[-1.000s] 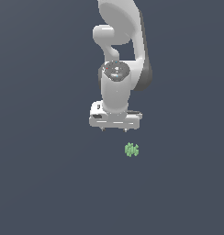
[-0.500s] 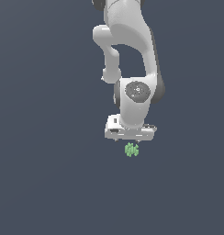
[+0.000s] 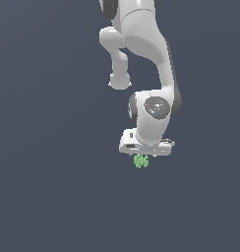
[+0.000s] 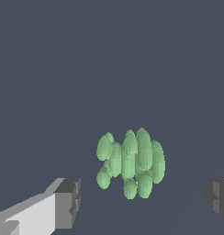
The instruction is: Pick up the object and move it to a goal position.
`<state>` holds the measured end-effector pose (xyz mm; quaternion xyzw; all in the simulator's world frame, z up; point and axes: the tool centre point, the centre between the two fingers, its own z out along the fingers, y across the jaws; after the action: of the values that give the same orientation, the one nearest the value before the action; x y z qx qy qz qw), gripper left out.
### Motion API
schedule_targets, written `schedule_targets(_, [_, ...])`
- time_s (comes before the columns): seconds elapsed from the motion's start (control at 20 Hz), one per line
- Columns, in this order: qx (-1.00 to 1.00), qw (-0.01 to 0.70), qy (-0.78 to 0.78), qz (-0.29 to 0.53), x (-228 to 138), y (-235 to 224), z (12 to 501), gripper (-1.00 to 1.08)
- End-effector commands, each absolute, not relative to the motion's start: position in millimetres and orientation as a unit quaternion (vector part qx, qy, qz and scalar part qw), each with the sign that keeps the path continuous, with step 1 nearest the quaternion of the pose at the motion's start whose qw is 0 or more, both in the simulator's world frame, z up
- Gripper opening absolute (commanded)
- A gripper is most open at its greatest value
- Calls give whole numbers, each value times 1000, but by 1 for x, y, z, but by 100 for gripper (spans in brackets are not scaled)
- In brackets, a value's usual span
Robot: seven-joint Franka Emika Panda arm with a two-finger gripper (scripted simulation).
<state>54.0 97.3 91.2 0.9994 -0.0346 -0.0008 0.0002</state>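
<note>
We're above blob (image 4: 131,164), gripper (image 4: 143,198) jaws apart, straddling it, no contact. Left: descend, clamp, lift, carry to goal.

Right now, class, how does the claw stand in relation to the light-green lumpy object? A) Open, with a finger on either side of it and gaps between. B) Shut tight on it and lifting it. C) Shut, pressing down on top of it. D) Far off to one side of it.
A: in the wrist view the object lies between the two spread fingers of the claw, with bare floor showing on both sides.
</note>
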Motion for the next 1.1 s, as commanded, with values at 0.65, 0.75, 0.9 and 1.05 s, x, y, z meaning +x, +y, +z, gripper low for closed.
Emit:
schedule_targets(0.65, [999, 0, -36, 0, 54, 97, 42, 100])
schedule_targets(0.75, [999, 0, -36, 0, 54, 98, 40, 100])
schedule_targets(0.9, [999, 0, -36, 0, 55, 98, 41, -100])
schedule_targets(1.05, [999, 0, -36, 0, 55, 98, 41, -100])
